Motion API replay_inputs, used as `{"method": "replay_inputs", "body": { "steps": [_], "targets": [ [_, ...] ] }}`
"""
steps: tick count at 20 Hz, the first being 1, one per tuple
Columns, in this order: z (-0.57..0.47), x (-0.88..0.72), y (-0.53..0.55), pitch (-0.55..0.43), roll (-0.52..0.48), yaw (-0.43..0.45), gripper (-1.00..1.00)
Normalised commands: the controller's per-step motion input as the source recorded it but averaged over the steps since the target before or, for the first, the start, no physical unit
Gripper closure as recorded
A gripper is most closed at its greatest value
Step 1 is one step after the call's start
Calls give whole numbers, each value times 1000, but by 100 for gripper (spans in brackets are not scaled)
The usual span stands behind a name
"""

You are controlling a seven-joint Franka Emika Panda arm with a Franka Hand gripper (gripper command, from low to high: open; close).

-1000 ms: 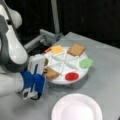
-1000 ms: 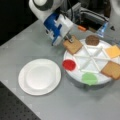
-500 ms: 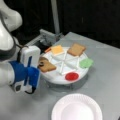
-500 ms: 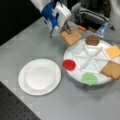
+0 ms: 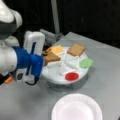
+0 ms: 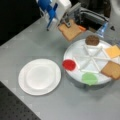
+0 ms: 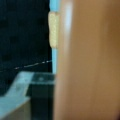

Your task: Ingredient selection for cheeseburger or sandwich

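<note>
The blue-and-white gripper was clamped on a tan-brown toast square, lifted clear of the white divided tray, apparently picked for the sandwich. Wrist view: toast filled the right half of the frame. White round paper plate sat bare, w/ other pieces in tray sections.

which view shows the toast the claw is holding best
A front view: the tan-brown toast square shows whole, held in the claw beyond the white segmented tray. In a front view the arm half hides it; the wrist view shows a brown blur.
</note>
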Motion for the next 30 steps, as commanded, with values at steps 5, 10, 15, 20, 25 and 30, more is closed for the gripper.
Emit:
{"method": "replay_inputs", "body": {
  "steps": [5,10,15,20,25,30],
  "targets": [
    [13,693,-356,234,-184,352,100],
    [-43,503,-507,290,-124,187,100],
    [-154,513,-473,230,-59,128,100],
    [-181,507,-257,156,-9,141,100],
    [-96,446,-160,78,54,164,100],
    [-92,446,-163,36,95,183,100]
  ]
}}
